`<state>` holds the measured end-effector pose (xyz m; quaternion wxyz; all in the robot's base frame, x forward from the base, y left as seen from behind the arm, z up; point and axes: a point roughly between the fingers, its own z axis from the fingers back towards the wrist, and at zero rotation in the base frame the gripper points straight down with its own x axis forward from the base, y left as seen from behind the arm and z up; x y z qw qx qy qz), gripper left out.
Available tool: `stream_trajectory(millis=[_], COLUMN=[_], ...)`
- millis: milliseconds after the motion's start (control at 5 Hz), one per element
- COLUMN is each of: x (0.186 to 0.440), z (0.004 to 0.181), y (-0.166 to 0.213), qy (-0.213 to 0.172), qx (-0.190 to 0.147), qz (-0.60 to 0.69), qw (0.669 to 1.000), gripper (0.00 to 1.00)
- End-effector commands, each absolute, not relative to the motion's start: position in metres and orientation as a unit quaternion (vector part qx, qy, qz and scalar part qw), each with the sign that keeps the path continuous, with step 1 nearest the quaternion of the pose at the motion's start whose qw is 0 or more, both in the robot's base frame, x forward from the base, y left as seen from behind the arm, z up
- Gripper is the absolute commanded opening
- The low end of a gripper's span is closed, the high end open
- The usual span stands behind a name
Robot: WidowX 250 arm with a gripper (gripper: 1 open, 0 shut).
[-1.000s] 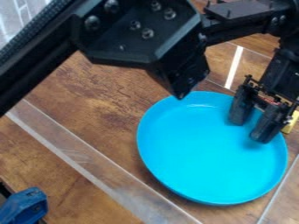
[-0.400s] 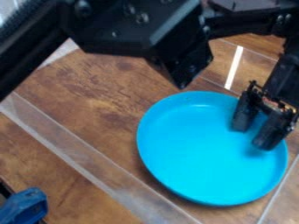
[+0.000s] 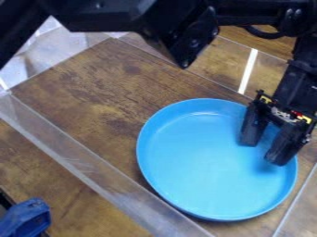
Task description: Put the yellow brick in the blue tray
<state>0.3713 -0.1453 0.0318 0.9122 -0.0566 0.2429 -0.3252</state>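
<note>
A brown wooden surface filled most of the view, its grain streaked with lighter and darker tones. A pale, see-through-looking strip ran diagonally across it from the left edge down toward the bottom, passing beside the blue tray. The tray lay flat on the wood, right of the middle of the view, round and shallow with a low raised rim and a soft sheen. Beyond its far side, a narrow white line was marked on the wood. Toward the upper left, the wood ended at a pale, greyish area, too blurred to name. In the lower left corner sat a crumpled-looking blue object, next to a dark patch. A thick black arm crossed the top of the view, blurred in places. The black gripper was open, its two fingers standing apart over the right part of the tray. The yellow brick could not be made out clearly, so its place could not be told.
</note>
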Motion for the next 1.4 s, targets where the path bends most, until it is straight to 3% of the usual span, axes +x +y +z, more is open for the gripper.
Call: stream_trajectory(millis=[0, 200, 400, 600, 1200], x=[0.369, 0.364, 0.363, 0.362, 0.358], z=[0.069, 0.072, 0.067, 0.062, 0.104], y=[-0.162, -0.174, -0.171, -0.166, -0.144], qy=[0.196, 0.194, 0.194, 0.196, 0.202], qx=[-0.054, -0.052, -0.052, -0.053, -0.054], qz=[-0.347, -0.361, -0.367, -0.372, -0.386], qw=[0.916, 0.911, 0.908, 0.906, 0.899], gripper=[1.0, 1.0, 0.0, 0.0, 0.0])
